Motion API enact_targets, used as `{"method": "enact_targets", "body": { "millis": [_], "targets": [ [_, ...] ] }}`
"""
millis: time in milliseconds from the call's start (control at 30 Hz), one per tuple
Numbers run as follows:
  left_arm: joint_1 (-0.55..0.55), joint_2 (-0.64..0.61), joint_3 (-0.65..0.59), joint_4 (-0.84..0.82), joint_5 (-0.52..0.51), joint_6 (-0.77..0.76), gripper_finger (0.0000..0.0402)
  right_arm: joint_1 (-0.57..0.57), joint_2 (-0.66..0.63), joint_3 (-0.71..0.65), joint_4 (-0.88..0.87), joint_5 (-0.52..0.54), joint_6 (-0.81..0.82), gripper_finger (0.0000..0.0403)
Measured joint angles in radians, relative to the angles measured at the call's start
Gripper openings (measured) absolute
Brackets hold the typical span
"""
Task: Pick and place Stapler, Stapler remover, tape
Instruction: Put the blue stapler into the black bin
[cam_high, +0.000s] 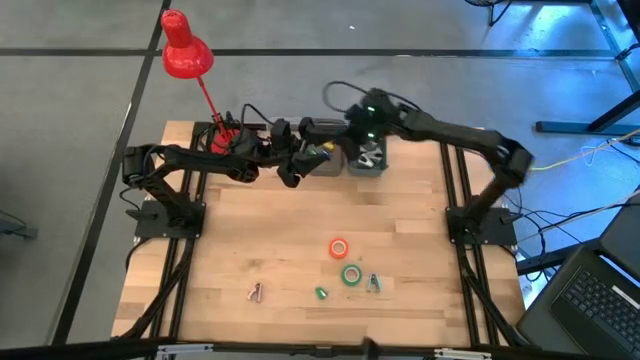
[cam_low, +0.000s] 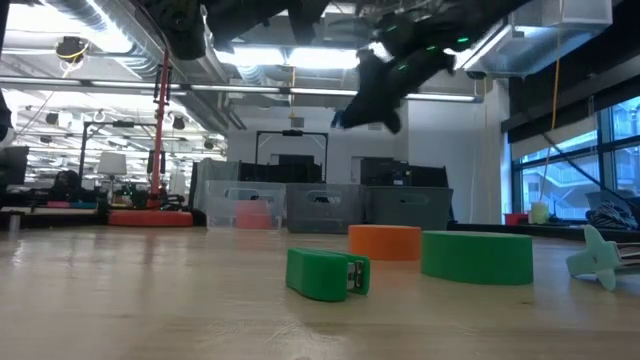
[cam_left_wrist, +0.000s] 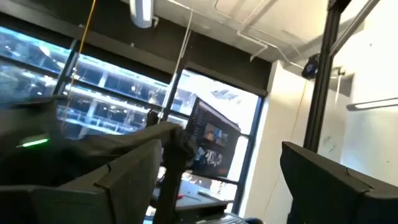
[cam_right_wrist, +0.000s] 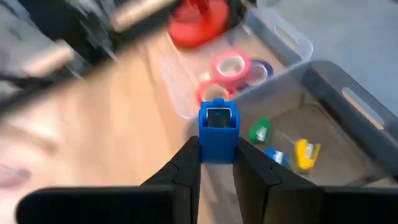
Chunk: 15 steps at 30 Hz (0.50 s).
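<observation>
My right gripper (cam_right_wrist: 217, 151) is shut on a small blue stapler (cam_right_wrist: 217, 124) and hovers over the bins at the table's far edge (cam_high: 322, 155). My left gripper (cam_left_wrist: 221, 162) is open and holds nothing; it is raised near the far edge (cam_high: 290, 172), beside the bins, and points up into the room. An orange tape roll (cam_high: 339, 248), a green tape roll (cam_high: 351, 275), a small green stapler (cam_high: 321, 293), a teal staple remover (cam_high: 374, 284) and a pink staple remover (cam_high: 256, 292) lie flat on the near part of the table. My right gripper pinches the blue stapler's lower end (cam_right_wrist: 217, 154) between its two fingers. The fingers come from above, slanting down. The stapler is lifted clear and sticks out past the fingertips, over the edge between the clear bin and the grey bin.
A clear bin (cam_right_wrist: 283, 31) holds pink and purple tape rolls (cam_right_wrist: 231, 65). A grey bin (cam_right_wrist: 348, 130) beside it holds small green, blue and yellow staplers. A red desk lamp (cam_high: 185, 55) stands at the far left corner. Bare wood lies between the bins and the near objects.
</observation>
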Motion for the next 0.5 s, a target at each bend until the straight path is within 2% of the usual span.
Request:
{"method": "enact_targets", "body": {
  "millis": [167, 267, 333, 500],
  "targets": [
    [-0.001, 0.000, 0.000, 0.014, 0.002, -0.050, 0.0317, -0.029, 0.274, 0.341, -0.337, 0.038, -0.139, 0.0066],
    [-0.001, 0.000, 0.000, 0.053, 0.001, -0.052, 0.0317, -0.037, 0.402, 0.525, -0.491, 0.124, -0.228, 0.0066],
    [-0.001, 0.000, 0.000, 0.089, -0.001, -0.053, 0.0317, -0.039, 0.471, 0.627, -0.554, 0.161, -0.273, 0.0066],
    [-0.001, 0.000, 0.000, 0.137, -0.005, -0.053, 0.0317, -0.051, 0.618, 0.825, -0.683, 0.157, -0.299, 0.0066]
  ]
}}
